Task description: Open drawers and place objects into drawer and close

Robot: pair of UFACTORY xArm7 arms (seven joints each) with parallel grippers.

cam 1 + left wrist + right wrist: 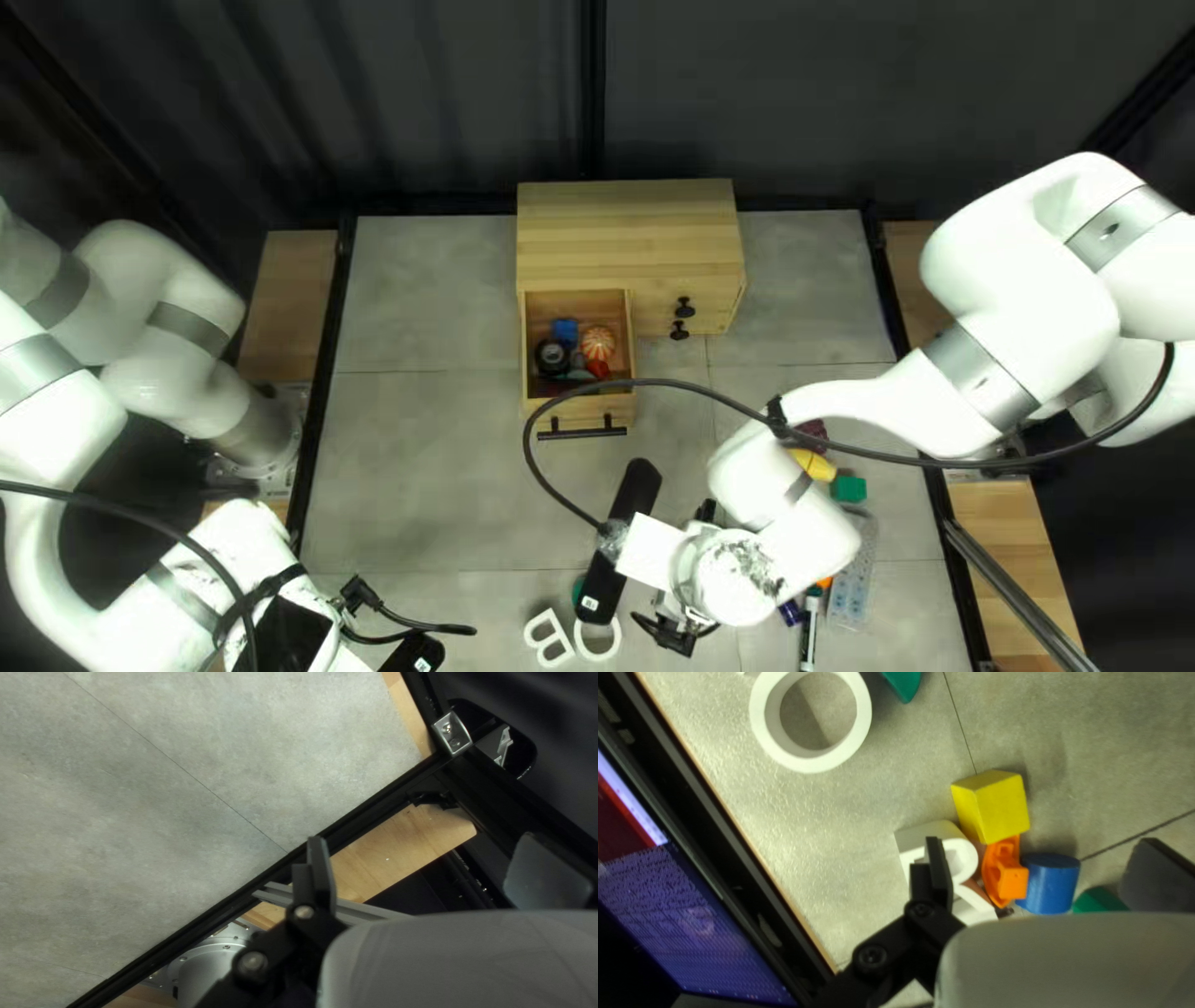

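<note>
Drawer (527, 355), wooden: pulled out of cabinet (629, 237), long axis far to near, bar handle (583, 433) crosswise; containing blue block (565, 330) and ribbed orange item (599, 342).
Marker (809, 637): on counter (423, 473), lengthwise near to far.
Right pincer (605, 575): wide apart, empty, above orange piece (1005, 874), which touches yellow block (993, 807).
Left pincer (411, 653): wide apart, empty.
</note>
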